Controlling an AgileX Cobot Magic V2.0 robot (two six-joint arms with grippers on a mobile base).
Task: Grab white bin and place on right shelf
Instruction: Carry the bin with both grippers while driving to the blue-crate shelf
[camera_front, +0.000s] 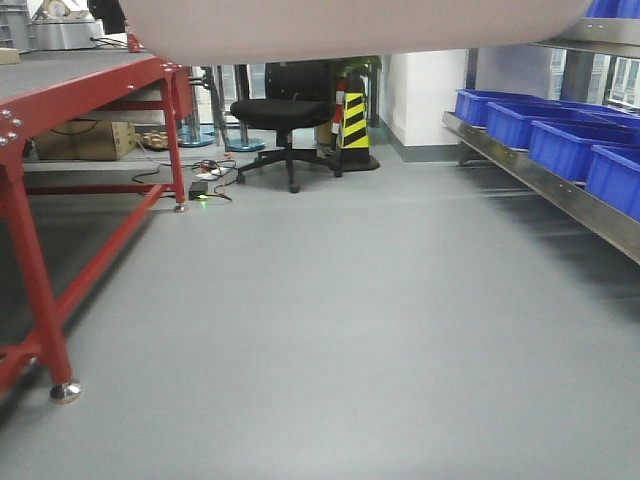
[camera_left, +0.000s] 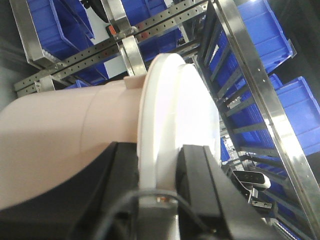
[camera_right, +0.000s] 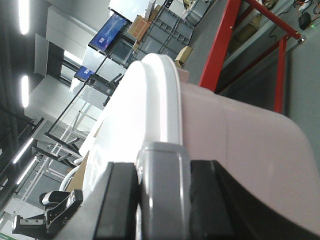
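Note:
The white bin (camera_front: 350, 25) is held up in the air; its pinkish underside fills the top of the front view. In the left wrist view my left gripper (camera_left: 157, 175) is shut on the bin's white lid rim (camera_left: 165, 100), with the pinkish wall (camera_left: 55, 145) to the left. In the right wrist view my right gripper (camera_right: 162, 195) is shut on a grey latch (camera_right: 162, 170) at the bin's rim, the lid (camera_right: 135, 100) to the left and the wall (camera_right: 250, 145) to the right. The right shelf (camera_front: 545, 180), of shiny steel, runs along the right and also shows in the left wrist view (camera_left: 260, 100).
Blue bins (camera_front: 570, 140) sit on the steel shelf's lower tier. A red-framed table (camera_front: 60, 100) with a dark top stands on the left. A black office chair (camera_front: 285, 115), a yellow-black striped post (camera_front: 355, 120) and floor cables (camera_front: 205, 185) stand at the back. Grey floor (camera_front: 330, 330) lies between.

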